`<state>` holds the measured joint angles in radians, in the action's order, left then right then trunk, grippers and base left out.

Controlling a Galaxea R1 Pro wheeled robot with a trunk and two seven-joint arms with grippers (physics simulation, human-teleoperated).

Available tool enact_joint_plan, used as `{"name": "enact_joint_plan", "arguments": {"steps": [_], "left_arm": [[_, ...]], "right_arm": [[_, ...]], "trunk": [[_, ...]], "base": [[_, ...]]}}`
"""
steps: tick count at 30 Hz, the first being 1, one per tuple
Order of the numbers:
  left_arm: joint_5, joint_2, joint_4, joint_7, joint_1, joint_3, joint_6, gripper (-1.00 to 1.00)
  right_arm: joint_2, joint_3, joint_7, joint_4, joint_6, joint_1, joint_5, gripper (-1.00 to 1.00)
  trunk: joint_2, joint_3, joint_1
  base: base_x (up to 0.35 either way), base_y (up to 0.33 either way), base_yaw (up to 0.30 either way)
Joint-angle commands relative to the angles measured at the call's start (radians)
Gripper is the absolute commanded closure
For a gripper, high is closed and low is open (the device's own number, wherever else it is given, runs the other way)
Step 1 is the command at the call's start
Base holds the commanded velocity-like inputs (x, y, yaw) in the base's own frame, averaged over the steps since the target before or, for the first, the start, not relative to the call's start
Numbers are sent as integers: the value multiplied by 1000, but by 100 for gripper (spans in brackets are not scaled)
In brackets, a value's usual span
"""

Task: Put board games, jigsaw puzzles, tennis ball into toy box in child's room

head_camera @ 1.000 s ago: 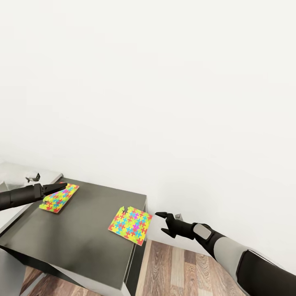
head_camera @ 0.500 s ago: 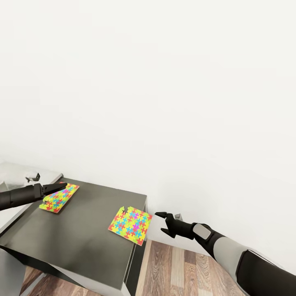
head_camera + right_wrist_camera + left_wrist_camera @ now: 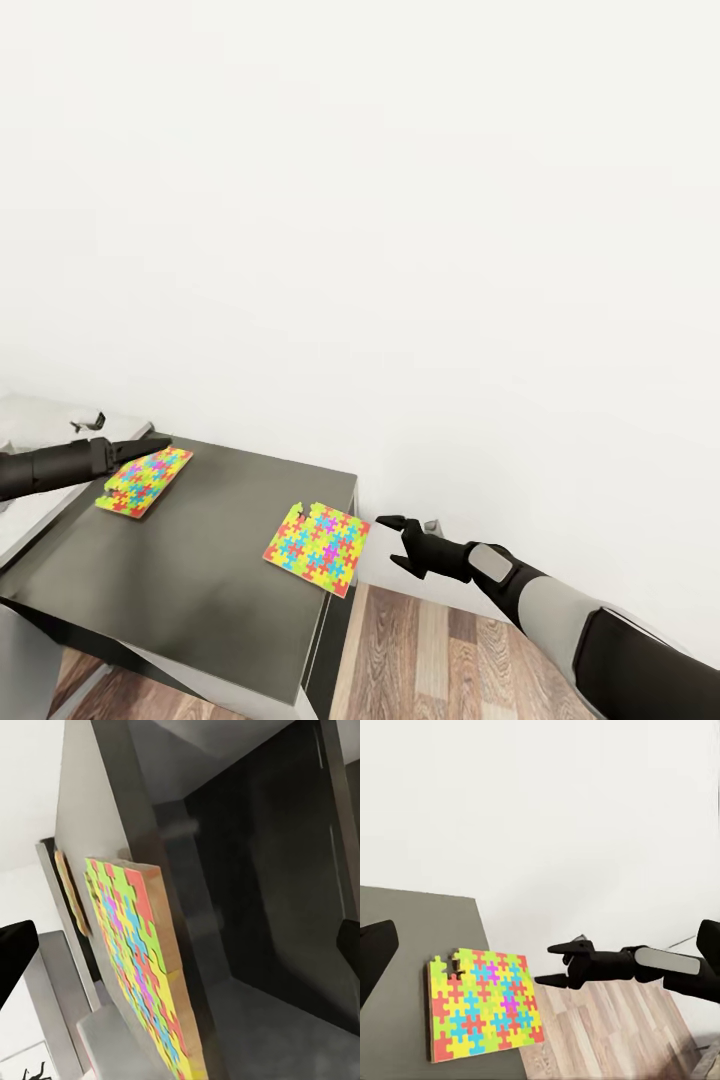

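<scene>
- Here the left gripper (image 3: 150, 443), jaws spread open, hovers at the far puzzle (image 3: 145, 480) on the dark table (image 3: 200, 580).
- The right gripper (image 3: 398, 541), spread and empty, hangs beside the table's edge near the other puzzle (image 3: 318, 547).

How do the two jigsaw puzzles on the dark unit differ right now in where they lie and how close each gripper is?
The left puzzle lies at the left edge of the dark unit, near its far left corner; the right puzzle lies at the unit's right edge. The left gripper hangs at the left puzzle's far edge; the right gripper sits open beside the right puzzle, off the unit, over the wooden floor. Both are flat, multicoloured mats, ungrasped.
</scene>
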<state>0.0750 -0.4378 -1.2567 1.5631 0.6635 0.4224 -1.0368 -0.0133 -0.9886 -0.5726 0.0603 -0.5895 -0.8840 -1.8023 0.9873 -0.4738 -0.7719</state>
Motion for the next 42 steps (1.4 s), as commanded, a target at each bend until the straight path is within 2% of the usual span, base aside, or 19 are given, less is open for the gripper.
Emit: {"name": "enact_joint_plan", "arguments": {"steps": [1,2,4,5,8,11,15,32,37,42], "left_arm": [[9,2,-16,8,5,-19,-10,-100],[9,3,-26,8,8,-47,-10,-100],[9,4,-33,8,10,-78,-10,-100],[9,4,-37,8,12,-108,-10,-100],[9,5,-40,8,14,-140,-10,-100],[9,6,-43,8,15,-162,-10,-100],[9,7,-44,8,16,-172,-10,-100],[8,7,-44,8,16,-178,-10,-100],[8,7,-44,8,16,-178,-10,-100],[8,7,-44,8,16,-177,-10,-100]], "right_arm": [[0,-8,-5,-2,-4,-1,-8,-100],[0,-8,-5,-2,-4,-1,-8,-100],[0,-8,-5,-2,-4,-1,-8,-100],[-1,-7,-5,-2,-3,-1,-8,-100],[-1,-7,-5,-2,-3,-1,-8,-100],[-1,-7,-6,-2,6,-1,-8,-100],[-1,-7,-7,-2,19,-1,-8,-100],[-2,-7,-7,-2,28,-1,-7,-100],[-17,-8,-7,-2,28,-1,-6,-100],[-35,-8,-7,-2,29,-1,-5,-100]], "trunk": [[1,-1,0],[1,-1,0],[1,-1,0],[1,-1,0],[1,-1,0],[22,-10,-12],[50,-23,-27],[50,-23,-27],[85,-39,-46],[85,-39,-46]], "base": [[0,0,0],[0,0,0],[0,0,0],[0,0,0],[0,0,0],[0,0,0],[0,0,0],[0,0,0],[0,0,0],[0,0,0]]}}
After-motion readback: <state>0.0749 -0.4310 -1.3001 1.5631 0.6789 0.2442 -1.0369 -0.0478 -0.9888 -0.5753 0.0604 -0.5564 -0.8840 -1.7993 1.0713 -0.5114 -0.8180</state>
